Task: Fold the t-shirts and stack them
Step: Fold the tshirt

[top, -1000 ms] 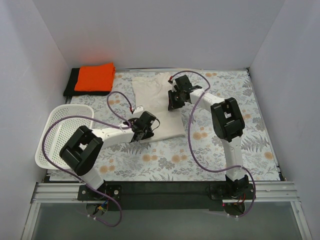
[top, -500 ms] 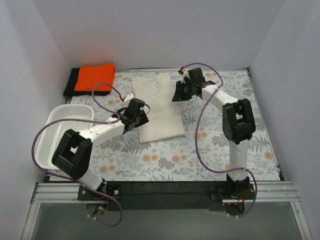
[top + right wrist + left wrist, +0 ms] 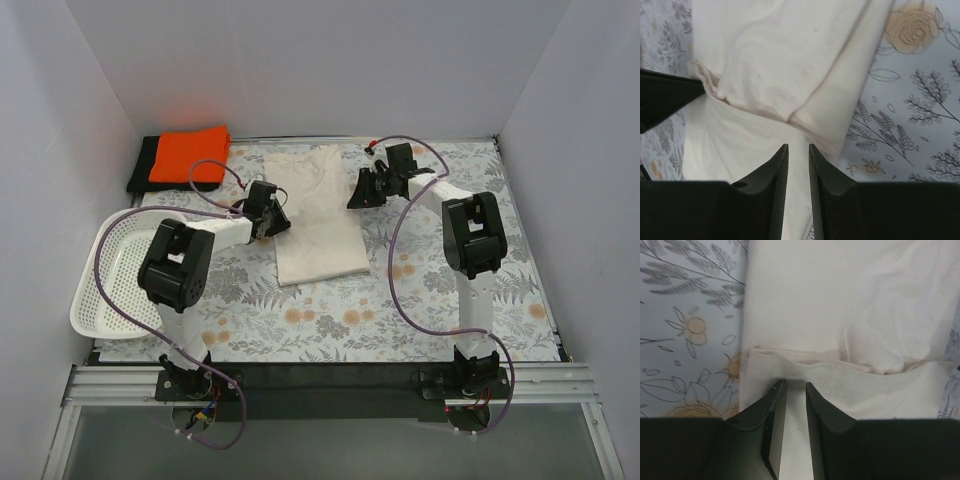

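the cream t-shirt (image 3: 318, 215) lies flat on the flowered table (image 3: 450, 300) as a long strip with its sides turned in, directly between the two grippers. the left gripper (image 3: 793, 384) sits at the strip's left edge. its jaws are drawn close, with the cloth lying beneath the slit, so it is not clamped on that edge. the right gripper (image 3: 798, 146) is at the opposite edge, just short of a folded-in sleeve. its jaws are equally narrow over cream cloth, but i cannot tell whether they bite or only hover.

beyond the left gripper, out to its left, the orange t-shirt (image 3: 190, 153) rests folded on top of the black t-shirt (image 3: 138, 170). the white basket (image 3: 82, 318) stands behind that gripper, nearer the arm's base and well apart from the cream strip.

risks, as i judge them: a pinch that takes only the top layer would open the side fold on lifting. if only one side gets held, a one-sided pull would skew the strip, and the tucked sleeve could slide out.

count: three t-shirts (one cream, one orange, one black), one basket, two grippers.
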`<action>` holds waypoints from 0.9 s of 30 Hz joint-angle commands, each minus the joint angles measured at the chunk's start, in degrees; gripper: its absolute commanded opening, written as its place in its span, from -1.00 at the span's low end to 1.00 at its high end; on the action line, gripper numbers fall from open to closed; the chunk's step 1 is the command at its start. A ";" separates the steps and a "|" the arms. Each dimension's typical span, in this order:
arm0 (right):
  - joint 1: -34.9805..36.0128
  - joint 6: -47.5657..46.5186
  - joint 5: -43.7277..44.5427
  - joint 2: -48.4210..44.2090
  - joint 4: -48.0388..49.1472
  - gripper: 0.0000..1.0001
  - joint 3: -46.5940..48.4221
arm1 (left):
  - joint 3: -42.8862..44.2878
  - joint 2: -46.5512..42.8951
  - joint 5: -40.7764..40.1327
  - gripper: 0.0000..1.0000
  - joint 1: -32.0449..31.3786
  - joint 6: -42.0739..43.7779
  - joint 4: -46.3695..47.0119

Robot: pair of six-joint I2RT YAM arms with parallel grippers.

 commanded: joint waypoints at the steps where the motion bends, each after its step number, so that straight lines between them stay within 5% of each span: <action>1: -1.93 0.68 -1.61 1.88 1.38 -0.49 -0.95 | 1.20 -0.38 1.24 -0.54 3.62 -0.03 0.36; 8: -3.26 1.82 -5.82 -5.84 2.69 -0.49 -5.77 | -0.38 -8.01 4.40 -0.27 3.72 3.04 -2.80; 15: 2.18 11.30 -17.67 -19.37 16.99 -0.49 -23.96 | -12.76 -25.24 8.44 -0.09 -2.16 -1.52 -5.79; 19: 7.97 12.11 -19.89 -20.97 19.13 -0.49 -29.16 | -20.15 -32.01 8.37 -0.20 -7.08 -6.27 -5.97; 27: 13.62 11.23 -20.42 -15.01 21.32 -0.52 -30.74 | -26.48 -29.65 1.60 -0.51 -9.56 -10.05 -4.39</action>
